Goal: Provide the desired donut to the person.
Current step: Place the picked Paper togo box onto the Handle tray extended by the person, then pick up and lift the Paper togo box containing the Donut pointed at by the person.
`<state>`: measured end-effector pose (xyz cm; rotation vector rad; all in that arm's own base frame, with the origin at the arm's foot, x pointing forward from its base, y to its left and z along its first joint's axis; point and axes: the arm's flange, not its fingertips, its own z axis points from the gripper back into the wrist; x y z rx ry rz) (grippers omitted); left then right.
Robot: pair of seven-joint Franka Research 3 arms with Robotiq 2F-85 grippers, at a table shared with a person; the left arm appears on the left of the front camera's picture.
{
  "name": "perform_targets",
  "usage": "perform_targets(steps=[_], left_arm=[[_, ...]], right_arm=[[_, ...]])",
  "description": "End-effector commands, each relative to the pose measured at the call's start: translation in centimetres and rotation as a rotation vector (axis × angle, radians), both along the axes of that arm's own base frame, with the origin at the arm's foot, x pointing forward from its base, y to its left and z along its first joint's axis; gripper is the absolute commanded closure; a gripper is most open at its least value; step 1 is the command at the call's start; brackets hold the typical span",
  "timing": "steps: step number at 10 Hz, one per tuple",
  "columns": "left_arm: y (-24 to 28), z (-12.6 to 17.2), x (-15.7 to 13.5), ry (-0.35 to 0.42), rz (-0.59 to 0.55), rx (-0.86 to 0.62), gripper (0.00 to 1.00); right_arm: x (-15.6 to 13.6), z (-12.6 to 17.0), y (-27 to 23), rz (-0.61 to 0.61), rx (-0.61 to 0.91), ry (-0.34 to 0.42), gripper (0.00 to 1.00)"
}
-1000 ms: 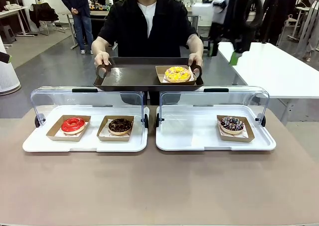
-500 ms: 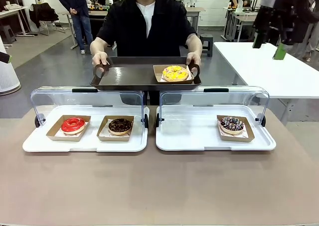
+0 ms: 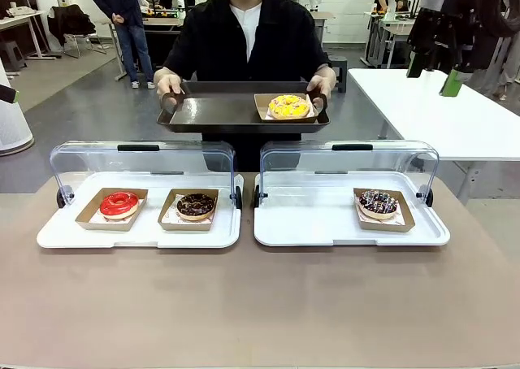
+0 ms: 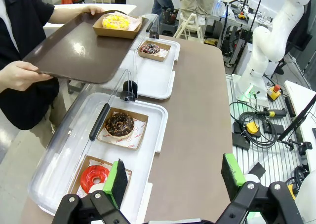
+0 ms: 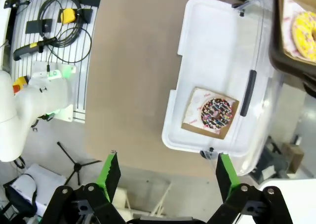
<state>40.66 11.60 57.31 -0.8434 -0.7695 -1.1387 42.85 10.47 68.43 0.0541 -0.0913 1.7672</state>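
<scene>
The left gripper (image 4: 175, 177) hangs high over its end of the table, green pads spread wide with nothing between them. The right gripper (image 5: 168, 174) is likewise spread and empty, looking straight down over the other end. Nearest on the brown table (image 3: 260, 304) sit two white display trays side by side, each with a clear lid (image 3: 142, 162) standing open on the far side. The left tray (image 3: 49, 237) holds a red donut (image 3: 119, 203) and, just beside it, a chocolate donut (image 3: 196, 206), each in a brown paper boat. The right tray (image 3: 309, 223) holds a single sprinkled donut (image 3: 379, 202) near its right end. Beyond the lids stands the person (image 3: 244, 36), holding a dark serving tray (image 3: 219, 113) level by both ends. The yellow donut (image 3: 289, 106) sits in its paper boat on that tray, close to the person's hand (image 3: 322, 80) at picture right. The black shape with green tips at the front view's upper right is probably the raised right arm, though it is too blurred to be sure.
</scene>
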Motion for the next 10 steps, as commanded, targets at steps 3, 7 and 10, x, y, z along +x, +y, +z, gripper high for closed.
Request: perform_targets(steps=[3, 7, 10], left_arm=[[0.02, 0.23, -0.04, -0.007, 0.0, -0.011, 0.0], [0.02, 0.23, -0.04, -0.007, 0.0, -0.011, 0.0], [0.02, 0.23, -0.04, -0.007, 0.0, -0.011, 0.0]], right_arm=[[0.37, 0.13, -0.1, 0.008, -0.007, 0.005, 0.0], [0.37, 0.13, -0.1, 0.008, -0.007, 0.005, 0.0], [0.37, 0.13, -0.1, 0.008, -0.007, 0.005, 0.0]])
